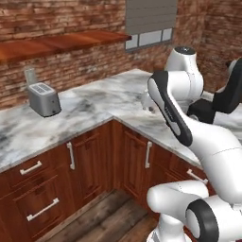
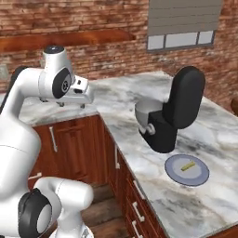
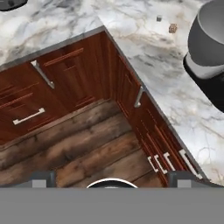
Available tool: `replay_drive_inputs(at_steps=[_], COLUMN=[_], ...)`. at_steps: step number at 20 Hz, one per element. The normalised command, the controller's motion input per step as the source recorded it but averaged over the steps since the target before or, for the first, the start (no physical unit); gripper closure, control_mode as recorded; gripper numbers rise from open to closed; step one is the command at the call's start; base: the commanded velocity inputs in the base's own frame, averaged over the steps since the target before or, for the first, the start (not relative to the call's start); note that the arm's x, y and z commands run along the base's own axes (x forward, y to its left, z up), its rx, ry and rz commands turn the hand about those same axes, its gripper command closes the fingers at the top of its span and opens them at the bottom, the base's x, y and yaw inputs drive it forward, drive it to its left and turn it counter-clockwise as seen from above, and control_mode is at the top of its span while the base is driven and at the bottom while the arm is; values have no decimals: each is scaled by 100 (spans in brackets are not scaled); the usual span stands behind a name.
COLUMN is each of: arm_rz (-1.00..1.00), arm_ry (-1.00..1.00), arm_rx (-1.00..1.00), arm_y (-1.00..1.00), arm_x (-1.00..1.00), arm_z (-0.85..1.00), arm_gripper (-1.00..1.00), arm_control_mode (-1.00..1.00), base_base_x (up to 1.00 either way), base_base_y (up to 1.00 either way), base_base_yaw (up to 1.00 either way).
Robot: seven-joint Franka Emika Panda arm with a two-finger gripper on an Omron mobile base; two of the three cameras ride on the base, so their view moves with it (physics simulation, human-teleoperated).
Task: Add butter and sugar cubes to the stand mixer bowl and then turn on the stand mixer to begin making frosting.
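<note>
the white arm's two-finger claw [image 2: 83, 95] hangs spread wide and empty over the floor gap in the counter's corner, a carrying pose, i judge, with nothing yet picked up. well off to its right on the veined marble counter [image 2: 139, 93] sits the squat black stand mixer [image 2: 179, 111], its deep grey metal bowl [image 2: 148, 111] open with the rounded head tilted up, ready to be filled. beyond that lies the thin pale-yellow butter stick [image 2: 188, 166] on a flat grey-blue round plate [image 2: 174, 173], kept handy. two tiny bits [image 3: 172, 28] near the bowl may be sugar cubes; too small to tell.
</note>
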Motion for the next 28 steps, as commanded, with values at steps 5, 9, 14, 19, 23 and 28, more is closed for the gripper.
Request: replay_drive_inputs(at_steps=[5, 9, 14, 19, 23, 28], arm_rz=[0, 0, 0, 0, 0, 0], arm_ry=[0, 0, 0, 0, 0, 0], arm_rx=[0, 0, 0, 0, 0, 0], arm_y=[0, 0, 0, 0, 0, 0], arm_x=[0, 0, 0, 0, 0, 0], arm_z=[0, 0, 0, 0, 0, 0], arm_gripper=[-100, -100, -100, -100, -100, -100], arm_control_mode=[100, 100, 100, 100, 100, 100], base_base_x=[4, 21, 26, 13, 6, 8], base_base_y=[59, 60, 63, 53, 50, 55], base_base_yaw=[-52, -52, -51, -52, -52, -47])
